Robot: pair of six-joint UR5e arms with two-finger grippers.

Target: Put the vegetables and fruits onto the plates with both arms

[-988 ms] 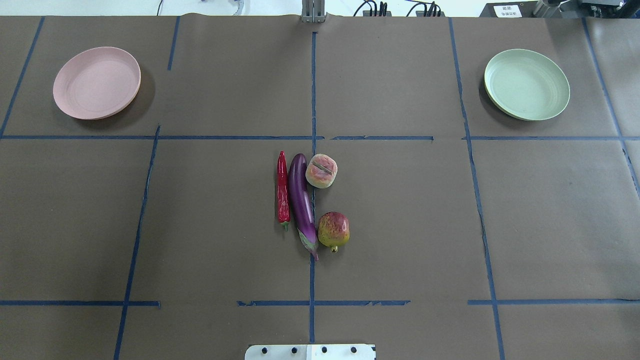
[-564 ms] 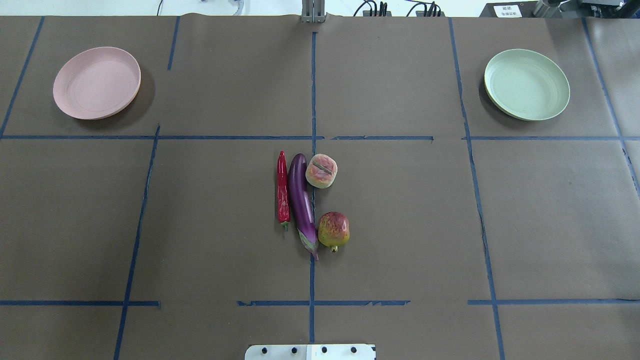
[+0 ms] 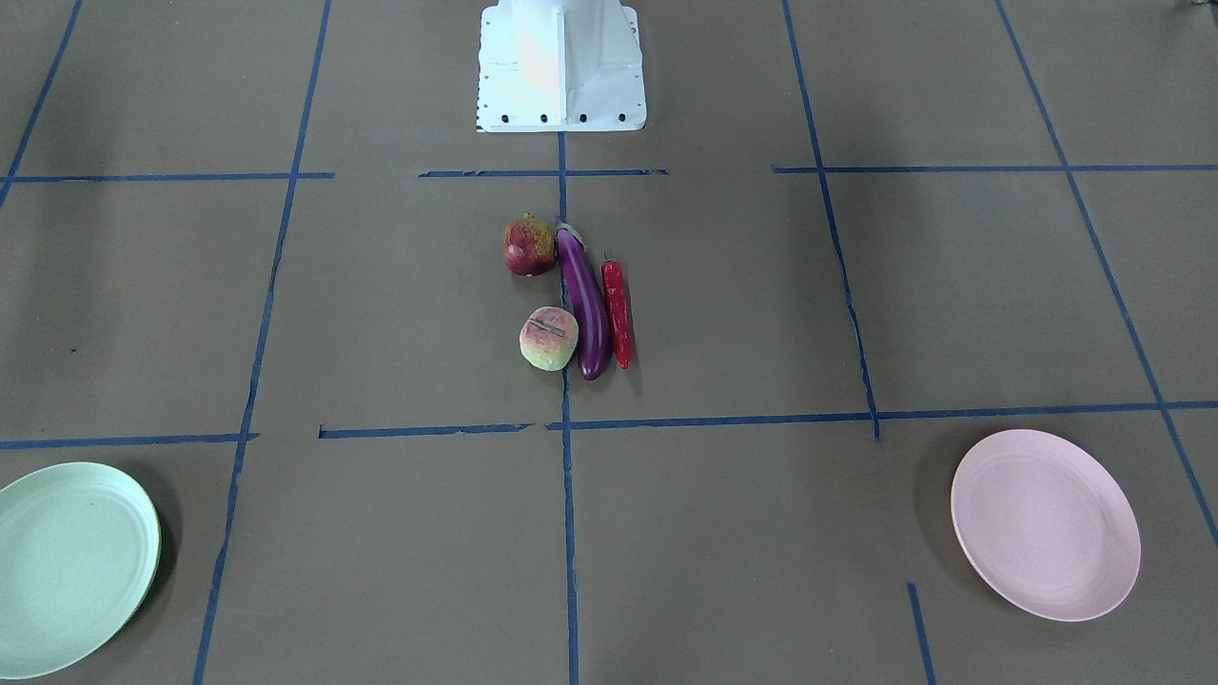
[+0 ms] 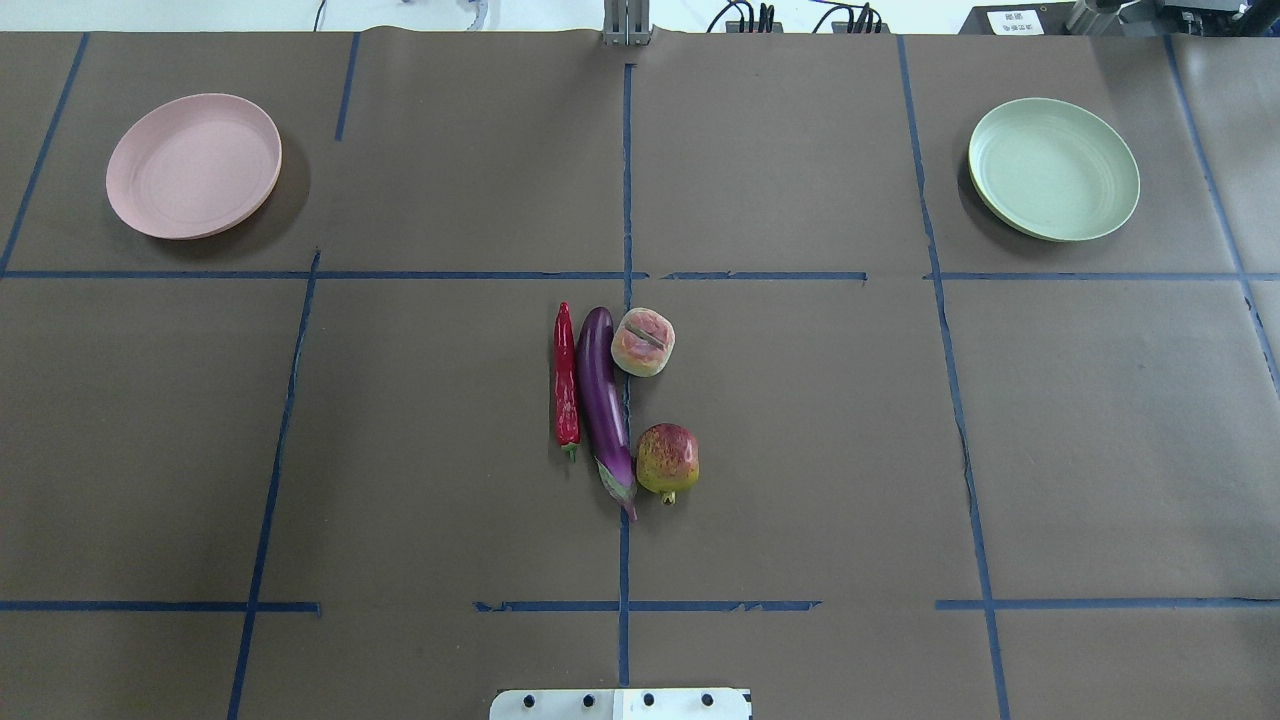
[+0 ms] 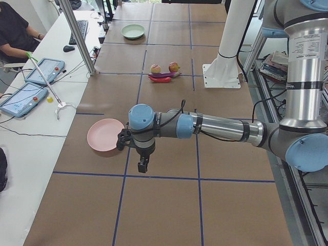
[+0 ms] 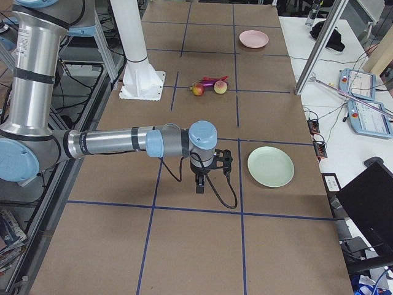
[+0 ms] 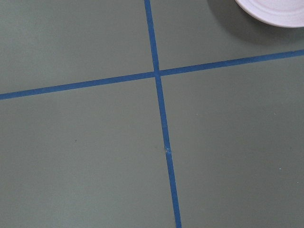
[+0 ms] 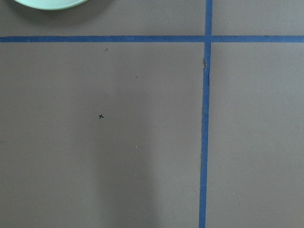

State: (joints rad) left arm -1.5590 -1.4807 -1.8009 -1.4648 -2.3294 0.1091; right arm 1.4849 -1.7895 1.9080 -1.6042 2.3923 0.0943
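Before me: brown table (image 4: 800, 450) with blue tape grid (image 4: 626, 200), carrying chili (image 4: 566, 380), eggplant (image 4: 603, 400), peach (image 4: 643, 342) and pomegranate (image 4: 668, 460) clustered at centre; pink plate (image 4: 193, 165) far left of me, green plate (image 4: 1053, 168) far right.

Site: robotics lab | I see: brown-papered worktop (image 4: 800, 450) gridded in blue tape (image 4: 623, 200) | desk (image 5: 31, 154) beyond my left tool (image 5: 142, 166): teach pendants (image 5: 23, 97), keyboard (image 5: 80, 31), seated operator (image 5: 13, 31)
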